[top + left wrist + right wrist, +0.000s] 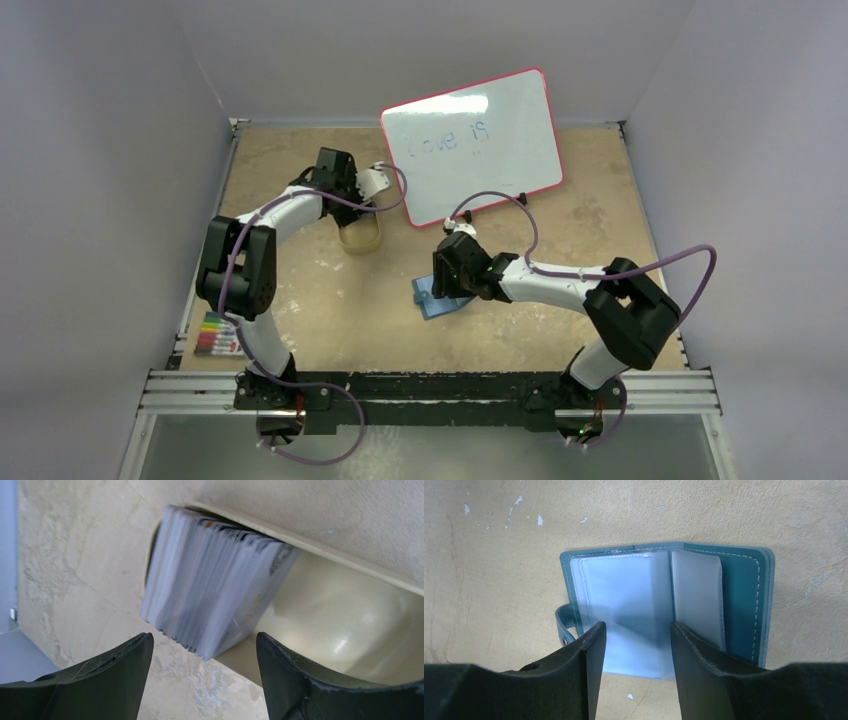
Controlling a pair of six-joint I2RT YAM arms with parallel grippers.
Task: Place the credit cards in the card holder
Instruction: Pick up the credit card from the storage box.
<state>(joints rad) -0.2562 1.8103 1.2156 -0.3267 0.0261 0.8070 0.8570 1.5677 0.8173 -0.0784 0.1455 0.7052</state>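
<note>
Left gripper hovers over credit cards.

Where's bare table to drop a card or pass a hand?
Bare: the near strip between card holder and base rail; the far right, between whiteboard and table edge. Crowded: the middle, where tray, whiteboard and card holder sit close together.

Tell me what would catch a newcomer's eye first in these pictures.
A pink-framed whiteboard with faint writing stands propped at the back of the table. By its left corner, the left end effector hangs open over a fanned stack of grey credit cards in a tan tray. Mid-table, the right end effector hangs open over the teal card holder, which lies spread open.
</note>
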